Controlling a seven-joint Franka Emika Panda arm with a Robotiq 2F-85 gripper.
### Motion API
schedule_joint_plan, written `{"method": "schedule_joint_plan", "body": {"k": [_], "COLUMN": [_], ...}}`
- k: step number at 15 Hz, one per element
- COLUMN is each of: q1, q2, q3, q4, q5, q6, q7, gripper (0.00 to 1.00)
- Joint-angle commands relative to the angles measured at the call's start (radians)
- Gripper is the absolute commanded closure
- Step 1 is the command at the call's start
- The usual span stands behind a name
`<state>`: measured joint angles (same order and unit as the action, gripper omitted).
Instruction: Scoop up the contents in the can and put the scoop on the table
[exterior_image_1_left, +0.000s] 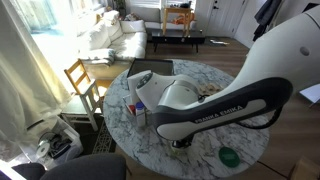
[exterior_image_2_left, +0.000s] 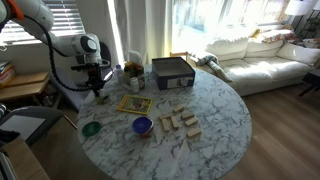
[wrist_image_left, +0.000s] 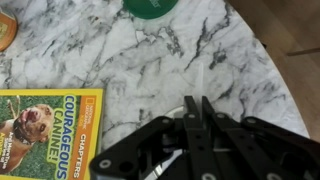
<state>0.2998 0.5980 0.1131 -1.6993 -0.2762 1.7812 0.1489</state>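
Noted long white cushioned sofa (exterior_image_2_left: 262, 62) at far right, well apart from the rest

Found large round table with white-and-grey marble-patterned top (exterior_image_2_left: 218, 112) in the middle of both exterior views

Recorded white jointed robot arm (exterior_image_2_left: 58, 45) reaching in over the left edge of that table

Logged light wooden chair (exterior_image_1_left: 85, 80) just beside the table rim

Logged dark rectangular box (exterior_image_2_left: 172, 72) lying flat on the far part of the top

Logged yellow-bordered magazine with a dog on the cover (wrist_image_left: 40, 135), flat on the marble, to the right of the gripper in an exterior view, near but apart

Logged flat green round lid (exterior_image_2_left: 91, 128) on the near side of the gripper, close to the rim, not touching it

Logged small purple bowl (exterior_image_2_left: 142, 126) right of that lid and nearer than the magazine

Logged cluster of pale wooden blocks (exterior_image_2_left: 180, 122) right of the bowl

Found black Robotiq gripper (wrist_image_left: 196, 103) pointing down over the marble at the left edge

Found fingers drawn narrow, pinched together on a thin white scoop handle (wrist_image_left: 204, 80) sticking out past the tips

Could not make out the small round silver metal can for certain in any view; spot directly beneath the gripper hidden by fingers and linkage
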Motion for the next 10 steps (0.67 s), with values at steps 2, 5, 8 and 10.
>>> {"method": "schedule_joint_plan", "body": {"k": [2, 5, 8, 10], "q1": [-0.053, -0.079, -0.106, -0.118], "q2": [0.026, 0.021, 0.015, 0.011], "q3": [0.022, 0.024, 0.025, 0.021], "q4": [0.001, -0.008, -0.022, -0.030], "q5": [0.121, 0.186, 0.249, 0.277], "q6": [0.055, 0.073, 0.094, 0.103], "q7": [-0.045, -0.068, -0.101, -0.115], "gripper": [0.98, 0.98, 0.98, 0.98]}}
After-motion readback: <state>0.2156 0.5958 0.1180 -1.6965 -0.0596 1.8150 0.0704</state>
